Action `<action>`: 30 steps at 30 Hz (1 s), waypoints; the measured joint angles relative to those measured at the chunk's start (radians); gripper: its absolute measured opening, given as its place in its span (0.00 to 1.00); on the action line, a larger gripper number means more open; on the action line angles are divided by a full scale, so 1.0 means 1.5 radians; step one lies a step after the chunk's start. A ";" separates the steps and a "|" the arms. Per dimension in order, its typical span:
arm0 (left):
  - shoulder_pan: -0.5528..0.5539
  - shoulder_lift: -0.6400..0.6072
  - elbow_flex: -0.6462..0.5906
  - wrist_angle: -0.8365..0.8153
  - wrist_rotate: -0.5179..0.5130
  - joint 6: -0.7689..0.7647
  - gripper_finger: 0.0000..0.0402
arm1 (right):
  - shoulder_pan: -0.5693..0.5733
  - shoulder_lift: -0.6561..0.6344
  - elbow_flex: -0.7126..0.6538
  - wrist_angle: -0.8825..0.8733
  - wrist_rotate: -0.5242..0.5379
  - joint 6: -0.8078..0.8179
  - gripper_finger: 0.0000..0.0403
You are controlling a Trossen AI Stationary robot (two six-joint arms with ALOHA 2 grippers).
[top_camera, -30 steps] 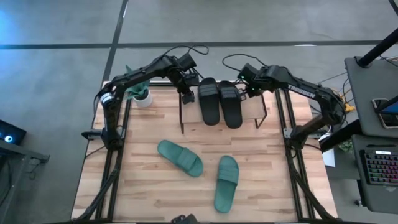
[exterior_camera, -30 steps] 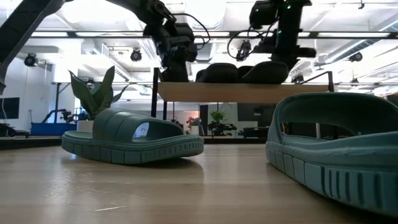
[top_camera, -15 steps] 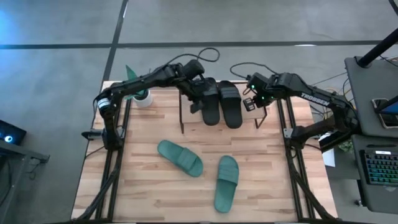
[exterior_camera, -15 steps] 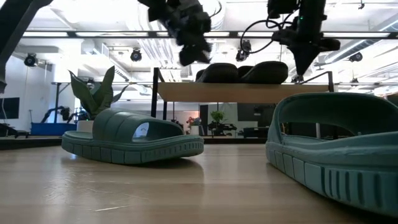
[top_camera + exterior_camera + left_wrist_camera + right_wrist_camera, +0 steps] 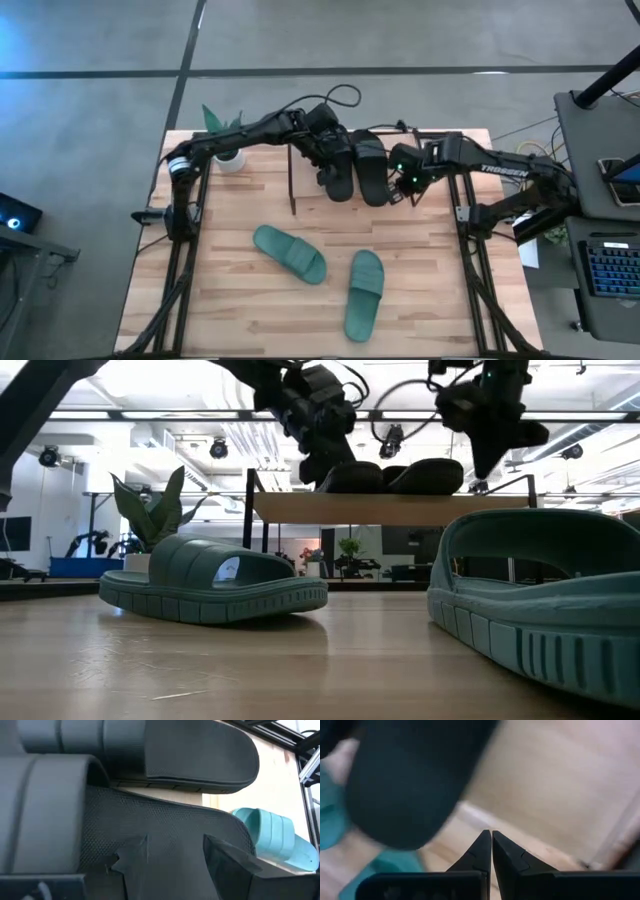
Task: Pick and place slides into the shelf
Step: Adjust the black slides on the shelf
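Note:
Two black slides lie side by side on the shelf's top board. Two teal slides lie soles down on the table in front of it. My left gripper is open and slants down over the left black slide's footbed, behind its strap. My right gripper is shut and points down over the shelf's right part, beside the right black slide. It holds nothing. My left gripper's open fingers stand over the left black slide's footbed, slanting down from the far left. I cannot tell whether their tips touch it.
A potted plant stands at the table's far left corner. Cables run behind the shelf. A desk with a keyboard stands off the table's right side. Bare wood lies around the teal slides.
My left gripper has swung from the shelf's far left corner toward the right and near side, and now stands over the left black slide. My right gripper has drawn from the shelf's far right corner toward the near side, next to the right black slide. The slides have not moved.

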State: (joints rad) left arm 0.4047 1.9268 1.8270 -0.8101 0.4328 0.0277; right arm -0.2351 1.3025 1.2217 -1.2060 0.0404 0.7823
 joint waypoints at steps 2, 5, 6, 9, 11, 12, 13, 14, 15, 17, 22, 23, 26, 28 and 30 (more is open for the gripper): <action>0.000 0.006 0.000 -0.001 0.000 -0.010 0.44 | 0.022 0.002 0.000 0.019 -0.001 0.016 0.02; 0.000 0.009 0.000 -0.002 0.000 -0.013 0.44 | 0.046 0.010 -0.001 0.033 -0.001 0.034 0.02; -0.001 0.011 0.000 -0.004 0.001 -0.014 0.44 | 0.054 0.015 -0.001 0.033 -0.001 0.039 0.02; -0.004 0.014 0.000 -0.017 0.000 -0.013 0.44 | 0.072 0.026 -0.001 0.034 -0.015 0.043 0.02; -0.006 0.014 0.001 -0.029 0.000 -0.012 0.44 | 0.082 0.032 -0.003 0.038 -0.015 0.044 0.02; -0.007 0.014 0.001 -0.028 0.000 -0.013 0.44 | 0.087 0.036 -0.003 0.042 -0.014 0.045 0.02; -0.007 0.014 0.001 -0.029 0.000 -0.013 0.44 | 0.090 0.038 -0.004 0.047 -0.015 0.048 0.02; -0.008 0.014 0.001 -0.029 -0.001 -0.013 0.44 | 0.092 0.041 -0.005 0.049 -0.014 0.051 0.02; -0.008 0.014 0.001 -0.031 -0.001 -0.013 0.44 | 0.094 0.045 -0.006 0.053 -0.013 0.055 0.02; -0.008 0.014 0.001 -0.031 -0.001 -0.013 0.44 | 0.096 0.048 -0.008 0.066 -0.012 0.055 0.02; -0.008 0.014 0.002 -0.038 0.000 -0.014 0.44 | 0.096 0.064 -0.008 0.095 -0.009 0.053 0.02; -0.008 0.014 0.002 -0.039 0.000 -0.014 0.44 | 0.096 0.068 -0.008 0.101 -0.009 0.052 0.02; -0.008 0.014 0.002 -0.041 0.000 -0.015 0.44 | 0.096 0.079 -0.008 0.121 -0.008 0.049 0.02; -0.008 0.014 0.002 -0.043 0.000 -0.015 0.44 | 0.096 0.083 -0.008 0.132 -0.008 0.049 0.02; -0.008 0.014 0.001 -0.044 0.000 -0.015 0.44 | 0.096 0.088 -0.008 0.140 -0.008 0.044 0.02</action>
State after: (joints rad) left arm 0.3927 1.9480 1.8290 -0.8757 0.4332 0.0048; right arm -0.0917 1.4347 1.2095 -0.9966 0.0277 0.8485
